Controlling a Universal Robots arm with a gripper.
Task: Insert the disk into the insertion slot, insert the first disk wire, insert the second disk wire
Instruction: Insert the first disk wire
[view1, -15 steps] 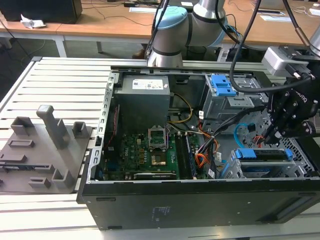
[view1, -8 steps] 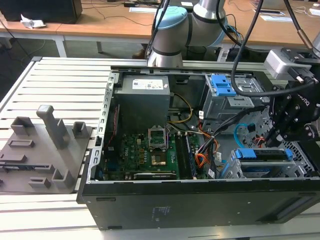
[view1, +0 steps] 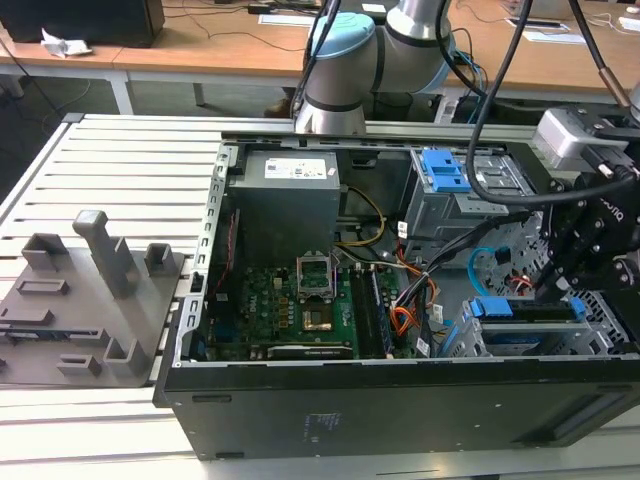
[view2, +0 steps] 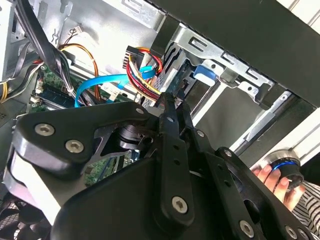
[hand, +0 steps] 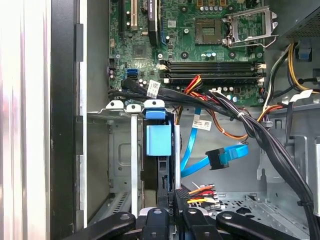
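Since the first disk wire (hand: 201, 191) is light and limp, only its stiff dark plug gives purchase; the hand (hand: 170, 197) is nearly closed, seemingly pinching that plug, beside the disk (hand: 160, 140) seated in the insertion slot (hand: 117, 150).

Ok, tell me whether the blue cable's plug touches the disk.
Apart. In the first wrist view the plug hangs free beside the disk, with a clear gap between them.

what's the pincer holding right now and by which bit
The pincer looks shut on the red-orange wire bundle, by its dark plug, beside the disk. The blue cable hangs free.
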